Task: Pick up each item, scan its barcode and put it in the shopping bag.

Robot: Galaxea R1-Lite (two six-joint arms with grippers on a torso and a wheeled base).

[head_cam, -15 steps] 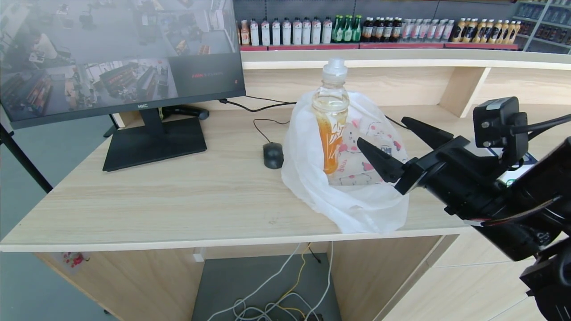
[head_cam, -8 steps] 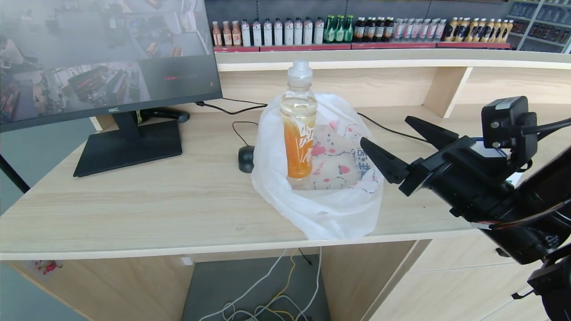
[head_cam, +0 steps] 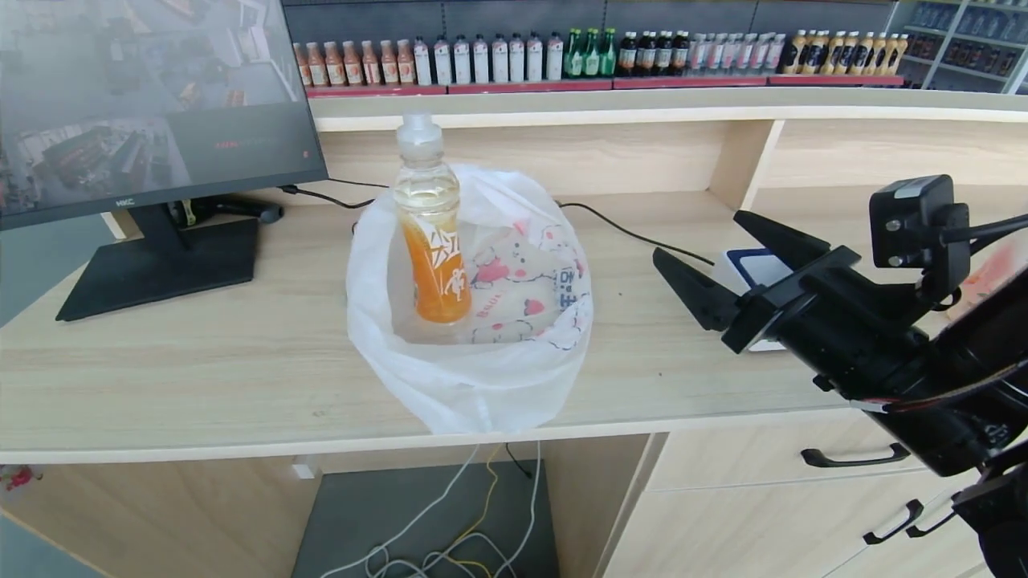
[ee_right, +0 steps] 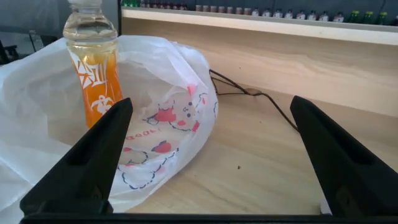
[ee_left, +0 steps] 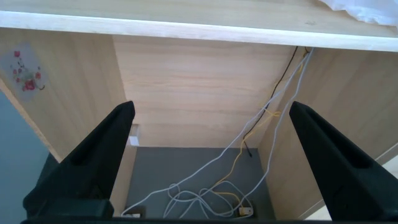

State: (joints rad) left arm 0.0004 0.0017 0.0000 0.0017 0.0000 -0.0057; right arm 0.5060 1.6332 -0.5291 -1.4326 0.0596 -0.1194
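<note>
Right gripper (head_cam: 699,234) hung over the right part of the counter (head_cam: 241,361), jaws spread wide with nothing between them, tips pointing left toward the shopping bag (head_cam: 474,377). The orange-drink bottle (head_cam: 430,233) stood upright inside that bag, its long axis vertical and its capped neck rising clear of the bag's open mouth, so that item looked already packed.

The barcode scanner was a small white box with a blue face (head_cam: 751,269), lying flat on the counter just behind and below the right gripper and partly hidden by its fingers. Which way its long axis ran could not be told. It lay on the robot's right, so the right arm was by far the nearer, and scanning would probably call for the gripper to hold an item to the box. Something pinkish at the far right edge was too blurred to name.

Left gripper (ee_left: 211,155), equally wide and empty, hung low in front of the counter, facing the opening beneath it, well apart from every item.

A black cable (head_cam: 626,233) ran across the counter between bag and box. It could snag a low sweep. A monitor (head_cam: 144,104) stood far left, out of the way.
</note>
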